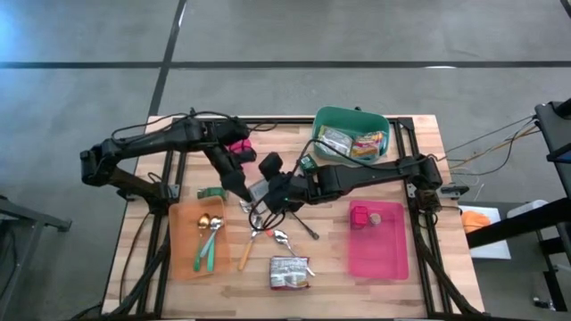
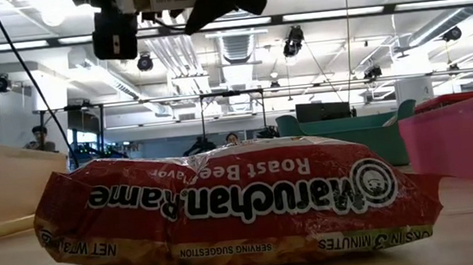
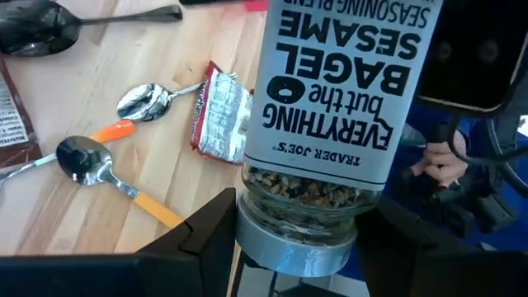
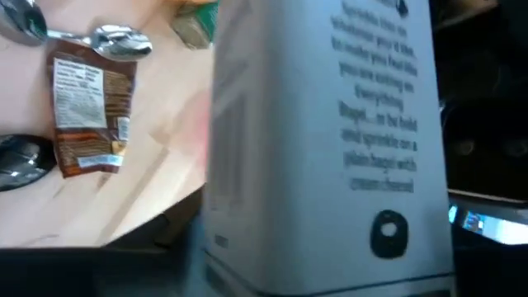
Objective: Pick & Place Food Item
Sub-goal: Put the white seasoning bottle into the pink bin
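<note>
While both arms meet mid-table | left gripper (image 3: 297,235) clenched around seasoning jar (image 3: 342,107) | right gripper beside jar, state unclear

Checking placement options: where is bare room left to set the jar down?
Bare wood lies left of the green bin, and between the ramen packet and pink tray. The pink tray is mostly bare. Crowded: the centre, with spoons, and the orange tray.

Bright, even overhead strip lighting (image 2: 235,24) — soft shadows, right wrist view heavily blurred, jar label (image 4: 330,140) smeared
</note>
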`<action>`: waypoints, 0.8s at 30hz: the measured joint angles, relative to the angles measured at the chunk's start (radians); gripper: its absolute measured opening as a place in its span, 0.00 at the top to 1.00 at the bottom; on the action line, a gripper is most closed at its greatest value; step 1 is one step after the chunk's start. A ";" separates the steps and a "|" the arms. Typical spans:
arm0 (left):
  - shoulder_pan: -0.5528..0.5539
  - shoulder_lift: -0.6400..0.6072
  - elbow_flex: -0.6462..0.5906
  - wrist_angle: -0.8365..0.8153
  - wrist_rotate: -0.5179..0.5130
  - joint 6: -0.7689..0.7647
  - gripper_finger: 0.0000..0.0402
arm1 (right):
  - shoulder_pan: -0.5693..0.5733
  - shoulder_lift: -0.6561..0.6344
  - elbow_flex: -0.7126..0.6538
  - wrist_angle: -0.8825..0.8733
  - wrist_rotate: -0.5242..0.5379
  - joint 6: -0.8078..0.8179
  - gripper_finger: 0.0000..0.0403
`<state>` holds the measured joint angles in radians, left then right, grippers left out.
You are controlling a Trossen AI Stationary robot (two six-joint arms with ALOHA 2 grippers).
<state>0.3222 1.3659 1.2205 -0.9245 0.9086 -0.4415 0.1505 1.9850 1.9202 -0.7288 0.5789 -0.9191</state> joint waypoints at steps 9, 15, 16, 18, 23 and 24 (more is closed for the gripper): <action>-0.002 -0.002 0.001 0.004 -0.033 -0.021 0.53 | 0.005 0.001 0.000 -0.002 0.001 0.023 0.57; 0.004 -0.001 -0.001 -0.008 -0.067 -0.062 0.53 | 0.014 -0.002 0.002 0.003 -0.002 0.040 0.34; 0.004 -0.002 -0.001 -0.008 -0.066 -0.065 0.53 | 0.016 -0.002 0.002 0.003 -0.002 0.041 0.30; 0.006 -0.002 -0.001 -0.008 -0.063 -0.065 0.53 | 0.020 -0.002 0.002 0.002 0.004 0.042 0.26; 0.009 -0.002 -0.001 -0.005 -0.068 -0.065 0.53 | 0.029 -0.002 0.002 0.005 0.052 0.044 0.23; 0.008 -0.002 -0.001 -0.005 -0.068 -0.066 0.53 | 0.029 -0.002 0.002 0.005 0.058 0.044 0.24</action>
<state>0.3305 1.3641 1.2198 -0.9297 0.8411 -0.5074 0.1799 1.9835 1.9221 -0.7238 0.6366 -0.8753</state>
